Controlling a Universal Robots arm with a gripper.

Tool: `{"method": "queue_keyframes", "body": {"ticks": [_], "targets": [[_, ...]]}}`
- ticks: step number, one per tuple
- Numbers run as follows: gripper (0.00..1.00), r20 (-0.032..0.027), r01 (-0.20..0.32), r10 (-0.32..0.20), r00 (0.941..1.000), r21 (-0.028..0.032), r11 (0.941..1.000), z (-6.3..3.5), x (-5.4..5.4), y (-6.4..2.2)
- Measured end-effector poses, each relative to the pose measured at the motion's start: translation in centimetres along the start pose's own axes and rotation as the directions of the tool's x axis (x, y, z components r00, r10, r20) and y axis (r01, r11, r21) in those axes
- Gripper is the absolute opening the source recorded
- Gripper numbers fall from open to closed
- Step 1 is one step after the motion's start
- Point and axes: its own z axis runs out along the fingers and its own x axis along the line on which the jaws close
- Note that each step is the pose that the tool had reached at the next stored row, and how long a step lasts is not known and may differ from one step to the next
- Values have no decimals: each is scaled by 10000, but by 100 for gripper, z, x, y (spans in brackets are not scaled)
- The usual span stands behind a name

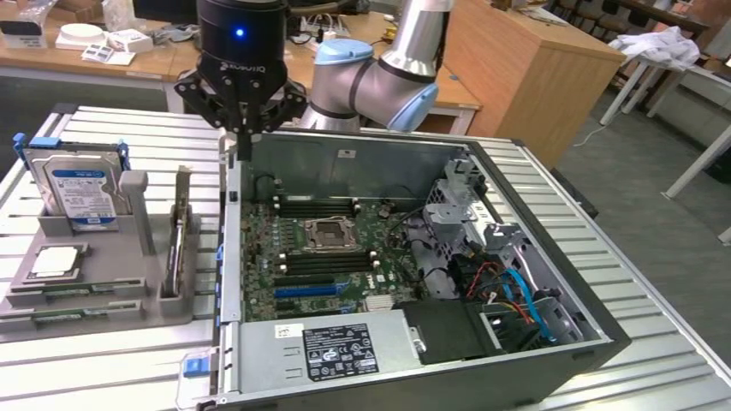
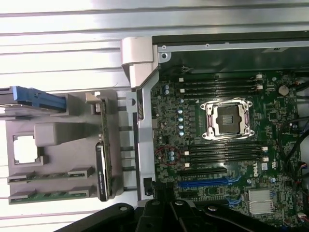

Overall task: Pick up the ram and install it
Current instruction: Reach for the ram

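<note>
An expansion card stands on edge in the grey holder tray at the exterior view's left; in the wrist view its green edge runs along the tray beside the case wall. Two green ram sticks lie in slots at the tray's end. My gripper hangs above the back left corner of the open computer case, its fingers drawn together with nothing seen between them. It is apart from the tray. In the wrist view the gripper sits over the case wall. The motherboard's memory slots flank the processor socket.
On the tray stand a silver hard drive with a blue label and a square silver processor chip. Inside the case are a drive cage, cables and a power supply. Desks with clutter stand behind.
</note>
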Motion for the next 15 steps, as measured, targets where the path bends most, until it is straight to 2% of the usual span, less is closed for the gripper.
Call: {"method": "queue_keyframes", "body": {"ticks": [15], "targets": [[11, 1, 0, 0, 10000, -1, 10000, -4, 151, -11]]}}
